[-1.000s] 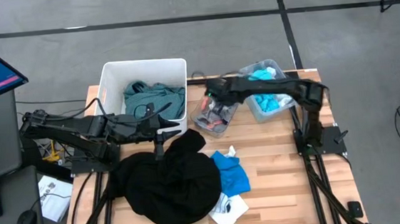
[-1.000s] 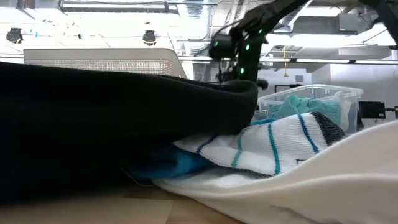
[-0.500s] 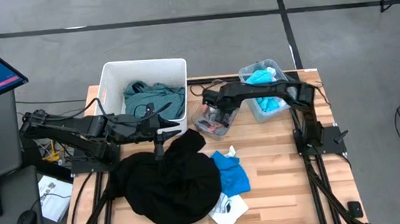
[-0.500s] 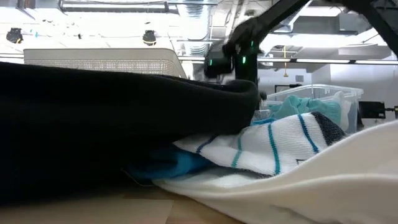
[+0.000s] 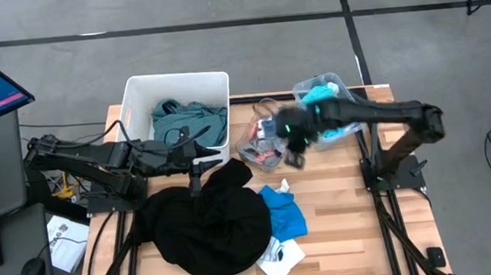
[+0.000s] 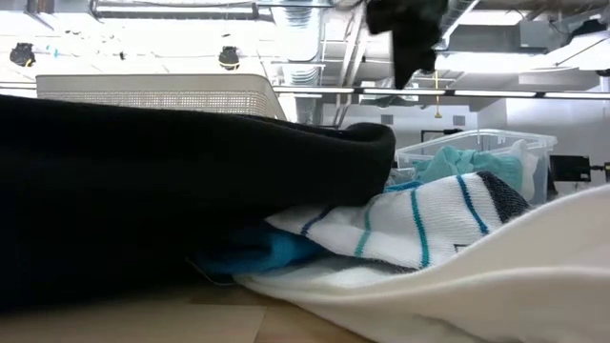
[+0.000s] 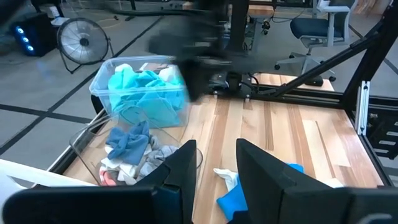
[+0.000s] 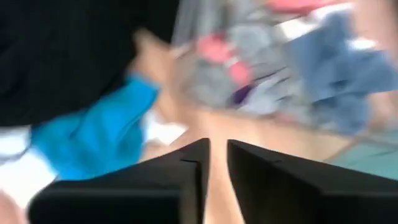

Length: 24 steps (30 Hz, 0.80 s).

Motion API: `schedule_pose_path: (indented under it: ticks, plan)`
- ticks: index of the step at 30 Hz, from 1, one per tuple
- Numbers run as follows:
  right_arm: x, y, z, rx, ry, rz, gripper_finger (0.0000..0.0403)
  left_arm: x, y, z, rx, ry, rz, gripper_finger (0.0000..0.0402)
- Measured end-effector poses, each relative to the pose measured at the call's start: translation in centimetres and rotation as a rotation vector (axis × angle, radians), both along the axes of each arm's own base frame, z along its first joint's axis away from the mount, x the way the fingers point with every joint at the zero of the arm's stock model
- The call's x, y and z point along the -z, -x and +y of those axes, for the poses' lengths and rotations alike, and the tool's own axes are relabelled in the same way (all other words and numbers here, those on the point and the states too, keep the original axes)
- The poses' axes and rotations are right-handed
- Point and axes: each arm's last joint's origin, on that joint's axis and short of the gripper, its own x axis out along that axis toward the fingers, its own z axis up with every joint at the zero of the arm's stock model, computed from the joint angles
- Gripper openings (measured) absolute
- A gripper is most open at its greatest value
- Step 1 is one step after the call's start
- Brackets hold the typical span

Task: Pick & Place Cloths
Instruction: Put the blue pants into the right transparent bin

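A large black garment [image 5: 204,224] lies heaped on the table's near left. A small blue cloth [image 5: 284,209] and a white piece [image 5: 281,256] lie at its right. A teal-green shirt [image 5: 187,120] sits in the white bin [image 5: 133,94]. A cyan shirt [image 5: 328,122] fills a clear bin. Socks lie in a second clear bin [image 5: 262,145]. My right gripper [image 5: 296,155] hovers blurred just near of that bin, above the table, fingers [image 8: 217,162] a narrow gap apart and holding nothing. My left gripper [image 5: 217,160] waits open over the black garment's far edge.
A striped white sock [image 6: 429,224] and pale cloth [image 6: 477,286] fill the low view's foreground, with the black garment [image 6: 172,191] at the left. Bare wood [image 5: 348,208] lies right of the blue cloth. A desk with a monitor stands off the table's left.
My right gripper has swung fast from over the sock bin's far side toward the near edge and slightly right, coming over the table just near of the bin. Its elbow has moved out to the right.
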Motion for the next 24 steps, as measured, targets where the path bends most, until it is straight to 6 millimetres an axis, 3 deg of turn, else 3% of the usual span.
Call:
schedule_pose_path:
  ticks: [6, 12, 17, 24]
  plan:
    - [3.3, 2.1, 7.3, -0.110, -0.058, 0.034, 0.0155, 0.0, 0.0, 0.0, 0.001, -0.002, 0.004, 0.0099]
    - [8.0, 2.2, 11.9, -0.210, -0.100, -0.063, 0.0262, 0.0, 0.0, 0.0, 0.001, -0.002, 0.004, 0.0099]
    - [11.7, 0.6, 14.2, -0.328, -0.082, -0.122, 0.0278, 0.0, 0.0, 0.0, 0.001, -0.002, 0.003, 0.0099]
    - [18.0, -0.5, 15.7, -0.394, -0.038, 0.069, 0.0276, 0.0, 0.0, 0.0, 0.000, 0.003, 0.002, 0.0099]
